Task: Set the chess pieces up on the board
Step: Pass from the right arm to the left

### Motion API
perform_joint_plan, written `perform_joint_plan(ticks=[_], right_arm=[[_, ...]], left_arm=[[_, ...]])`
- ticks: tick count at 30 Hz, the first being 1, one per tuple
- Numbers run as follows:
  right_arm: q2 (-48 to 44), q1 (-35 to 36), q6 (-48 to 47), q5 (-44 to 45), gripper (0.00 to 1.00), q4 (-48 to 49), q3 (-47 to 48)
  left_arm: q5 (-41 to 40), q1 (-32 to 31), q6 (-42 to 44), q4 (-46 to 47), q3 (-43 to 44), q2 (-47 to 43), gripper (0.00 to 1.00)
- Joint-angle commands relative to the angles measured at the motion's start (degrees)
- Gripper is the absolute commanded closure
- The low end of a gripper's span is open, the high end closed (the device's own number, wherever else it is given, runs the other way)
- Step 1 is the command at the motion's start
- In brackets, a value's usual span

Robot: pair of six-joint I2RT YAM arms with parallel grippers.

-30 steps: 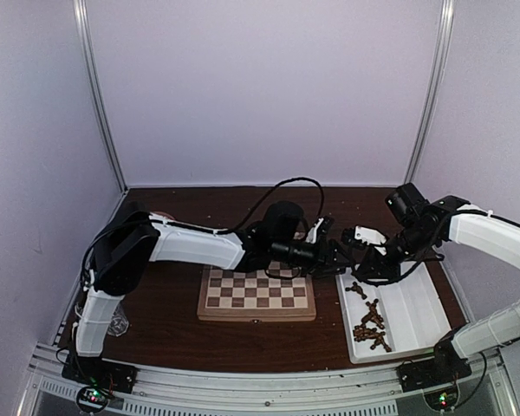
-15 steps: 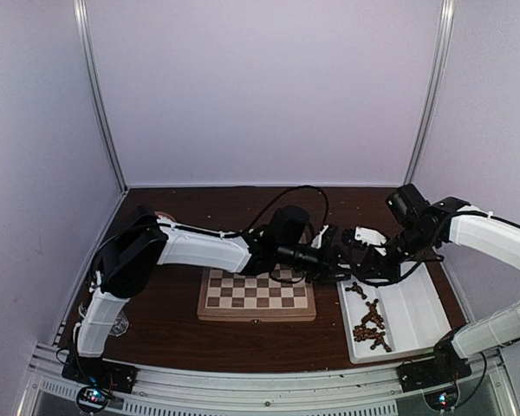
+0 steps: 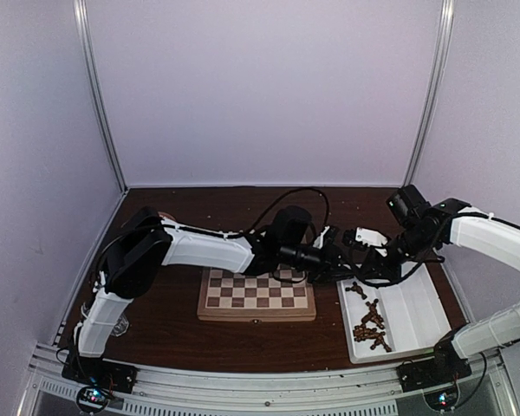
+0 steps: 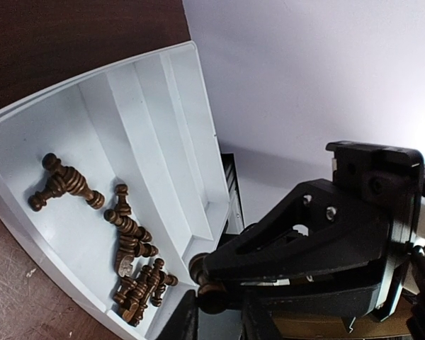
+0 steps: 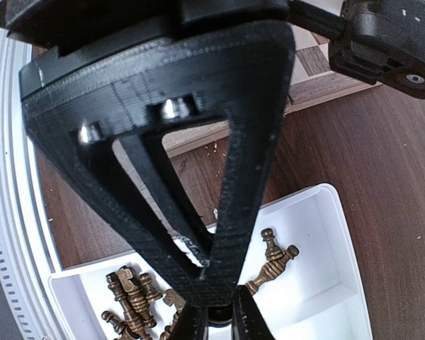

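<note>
Dark chess piece (image 4: 198, 271) pinched in right hand (image 5: 212, 315), left hand (image 4: 219, 320) cut off at frame edge, its spread unclear

No lettering, label or number is legible on anything — none.

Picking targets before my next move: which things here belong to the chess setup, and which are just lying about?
Job: board; brown chess pieces in the white tray; one piece in the right gripper.
Lying about: clear object beside left arm's base.
</note>
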Motion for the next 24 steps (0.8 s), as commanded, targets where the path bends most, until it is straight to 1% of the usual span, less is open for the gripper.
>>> perform_joint_plan(ticks=[1,12,15,19,24], right_arm=[[-1.2,0.4,1.0,0.7,0.92,2.8,-0.6],[-1.7,0.4,2.3,1.7,0.90,4.0,-1.0],[-1.9,0.4,2.9,2.4,0.86,3.5,-1.0],[-3.2,-0.3,3.1,3.2,0.79,1.8,-0.3],[-5.7,-1.7,2.9,3.3,0.65,0.6,-0.4]], left_arm=[[1.6,-0.4,-2.2,4.0,2.0,1.9,0.79],[0.2,-0.5,-2.4,3.9,1.7,2.0,0.92],[-0.1,-0.4,-2.1,4.1,1.4,1.9,0.95],[-0.6,0.0,-1.0,3.6,0.2,0.9,0.95],[-1.2,0.5,0.5,3.2,-1.8,-0.8,0.95]])
